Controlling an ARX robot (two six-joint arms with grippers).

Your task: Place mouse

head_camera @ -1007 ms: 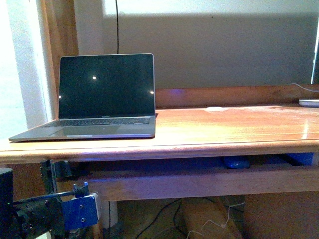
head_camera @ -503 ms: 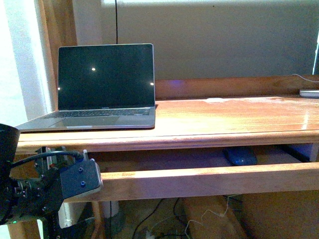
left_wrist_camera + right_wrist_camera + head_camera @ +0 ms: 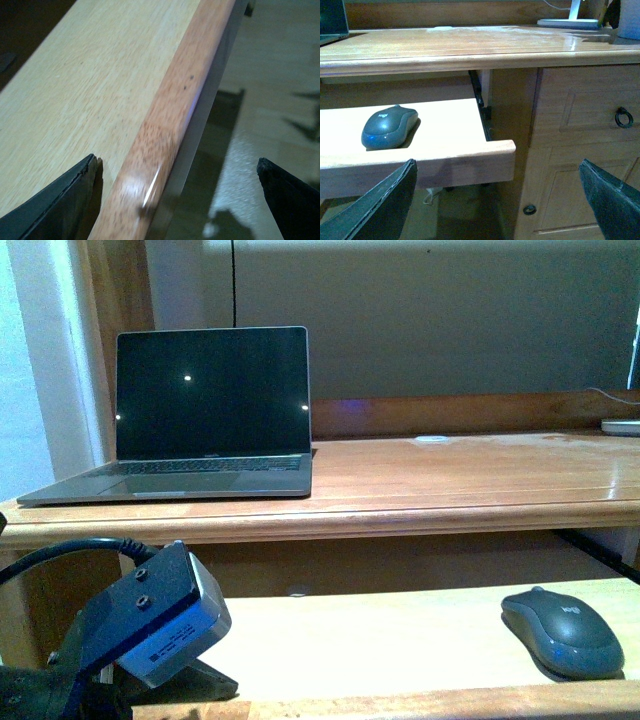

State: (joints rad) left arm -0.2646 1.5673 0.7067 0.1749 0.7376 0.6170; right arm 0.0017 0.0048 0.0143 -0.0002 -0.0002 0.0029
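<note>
The pull-out tray [image 3: 380,640] is shown drawn well out from under the desk top [image 3: 450,480]. Half a second earlier only its front rail was seen, set further back and higher in the front view. The mouse [image 3: 563,632] is now fully exposed. Before, it was seen only as a dark shape in the gap under the desk top. It lies flat on the right-hand part of the tray, near the right end and a little behind the front rail.

The left arm [image 3: 160,625] is seen lower and closer in the front view than before, at the left end of the tray. In the left wrist view, the left gripper [image 3: 175,200] is shown with its fingers [image 3: 65,195] wide apart. The tray's front rail [image 3: 165,125] passes between them, and nothing is clamped.

In the right wrist view, the right gripper [image 3: 495,200] is likewise spread wide and empty. It is held in front of the right end of the tray [image 3: 445,135], apart from the mouse [image 3: 389,127].

The laptop [image 3: 210,420] is unchanged on the left of the desk top, lid open and screen dark. A small white disc [image 3: 432,439] lies further back on the desk top.
</note>
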